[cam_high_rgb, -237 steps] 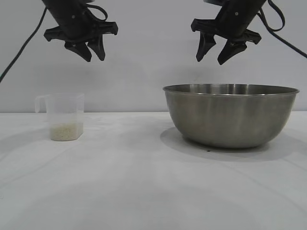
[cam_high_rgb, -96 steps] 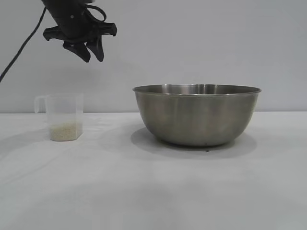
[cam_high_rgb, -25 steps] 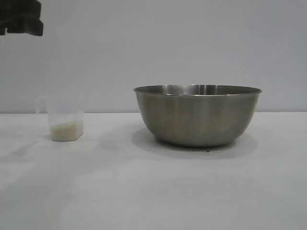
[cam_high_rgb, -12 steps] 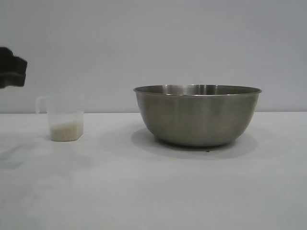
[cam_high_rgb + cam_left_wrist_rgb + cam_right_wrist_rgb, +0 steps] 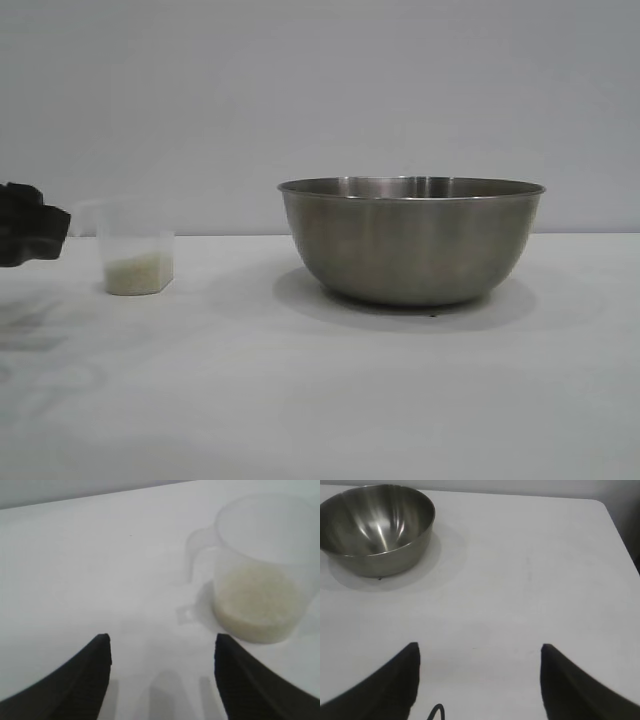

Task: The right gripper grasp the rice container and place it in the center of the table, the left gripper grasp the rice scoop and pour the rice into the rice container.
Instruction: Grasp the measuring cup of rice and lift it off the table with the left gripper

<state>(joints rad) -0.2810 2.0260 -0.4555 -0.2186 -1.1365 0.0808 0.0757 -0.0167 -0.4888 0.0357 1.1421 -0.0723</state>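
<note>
Rice scoop (image 5: 137, 247) upright on table (image 5: 320, 400), rice (image 5: 138, 272) in bottom, well left of rice container (image 5: 412, 240). Left gripper (image 5: 160, 675) low beside scoop handle, fingers spread, empty. Right gripper (image 5: 479, 680) well away from container, spread, empty.

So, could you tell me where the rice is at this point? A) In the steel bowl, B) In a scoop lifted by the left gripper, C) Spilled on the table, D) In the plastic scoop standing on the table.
D: the rice lies in the bottom of the rice scoop, which stands upright on the table, while the rice container shows a bare inside and the left gripper is open, short of the scoop.
</note>
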